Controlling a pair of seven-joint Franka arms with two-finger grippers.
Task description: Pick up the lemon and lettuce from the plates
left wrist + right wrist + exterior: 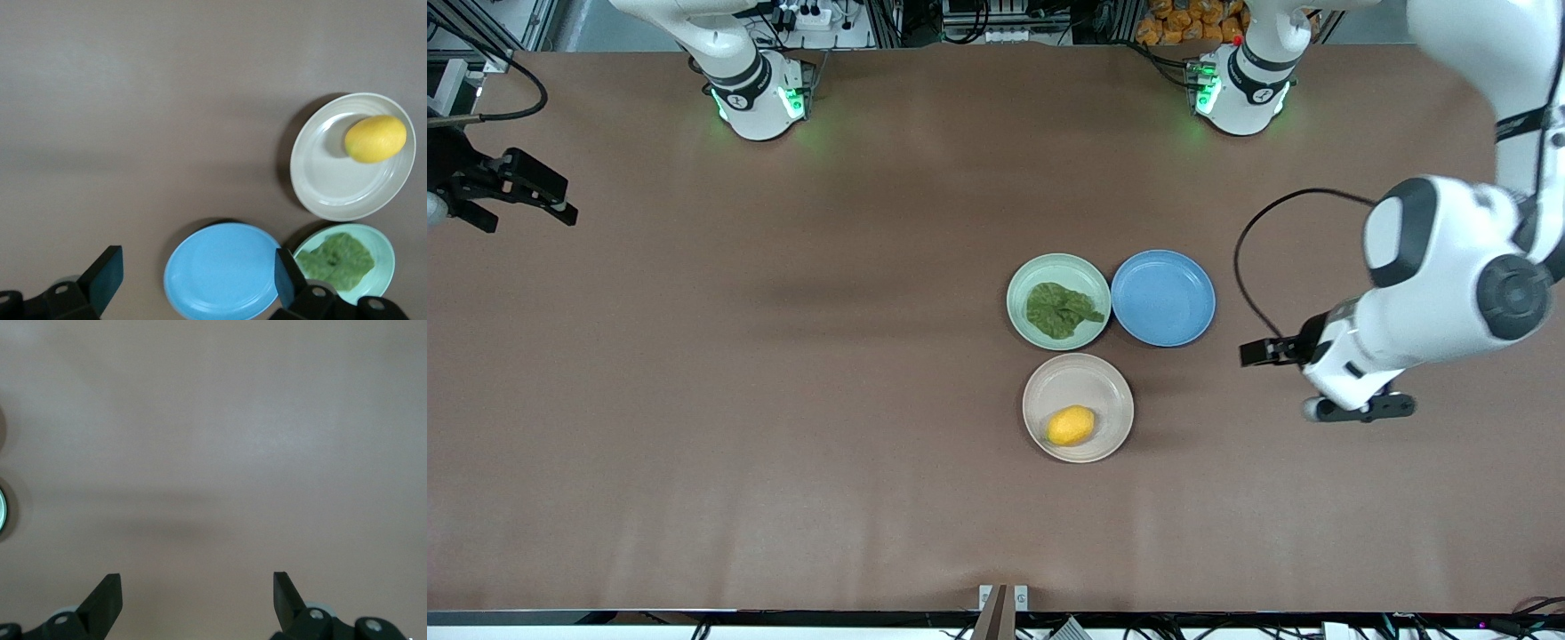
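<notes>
The yellow lemon [1071,425] lies on the beige plate [1103,378], which is nearest the front camera. The dark green lettuce [1060,308] lies flat on the mint green plate [1021,286], just farther from the camera. The left wrist view also shows the lemon [375,139], beige plate [327,180], lettuce [337,260] and mint plate [387,261]. My left gripper [1285,378] is open and empty, in the air toward the left arm's end of the table, beside the plates [197,263]. My right gripper [529,209] is open and empty at the right arm's end [197,580], over bare table.
An empty blue plate [1163,297] sits beside the mint plate, toward the left arm's end; it shows between my left fingers in the left wrist view [220,273]. The brown table [783,400] stretches wide around the three plates.
</notes>
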